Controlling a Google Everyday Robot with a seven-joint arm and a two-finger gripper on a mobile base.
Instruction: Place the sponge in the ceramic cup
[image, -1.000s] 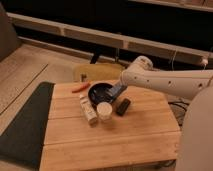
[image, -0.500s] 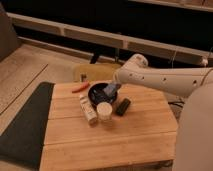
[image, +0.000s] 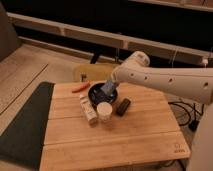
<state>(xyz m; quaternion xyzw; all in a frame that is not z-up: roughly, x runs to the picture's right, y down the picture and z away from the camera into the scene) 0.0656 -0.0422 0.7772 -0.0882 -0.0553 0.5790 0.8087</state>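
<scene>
The light-blue sponge (image: 108, 89) hangs in my gripper (image: 111, 86), which is shut on it above the black bowl (image: 96, 94). The white arm reaches in from the right. The cream-white ceramic cup (image: 104, 111) stands upright on the wooden table (image: 115, 135), just in front of the bowl and a little below and left of the sponge. The cup's inside cannot be made out.
A whitish oblong bottle (image: 89, 109) lies left of the cup. A dark rectangular block (image: 123, 107) lies to its right. An orange-red object (image: 80, 87) rests near the table's far left edge. A dark mat (image: 22, 125) lies on the floor to the left.
The arm has drawn the gripper and the sponge slightly left and back, from beside the dark block to over the bowl's right rim.
</scene>
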